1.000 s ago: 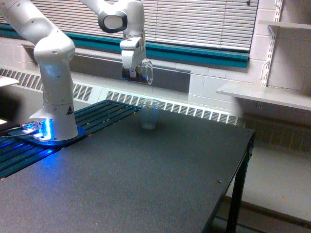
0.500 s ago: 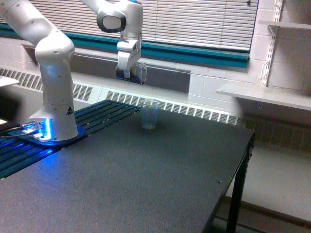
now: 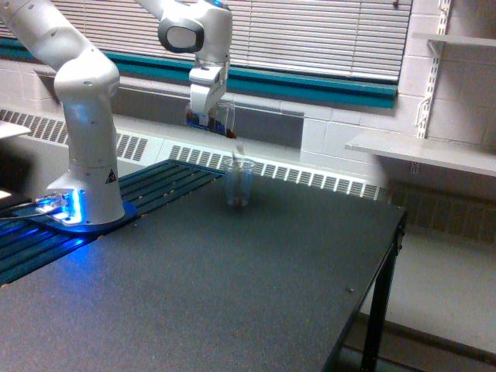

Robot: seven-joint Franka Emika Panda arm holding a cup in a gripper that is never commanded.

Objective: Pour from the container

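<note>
Jaws (image 3: 208, 118) closed on the tipped container (image 3: 222, 120), above the ribbed cup (image 3: 239, 183).

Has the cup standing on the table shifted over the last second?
No. The taller cup stands at the same spot before the white radiator grille.

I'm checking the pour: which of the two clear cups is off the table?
The small clear cup held tipped in the gripper is off the table. The taller clear cup stands upright on the dark table below it.
</note>
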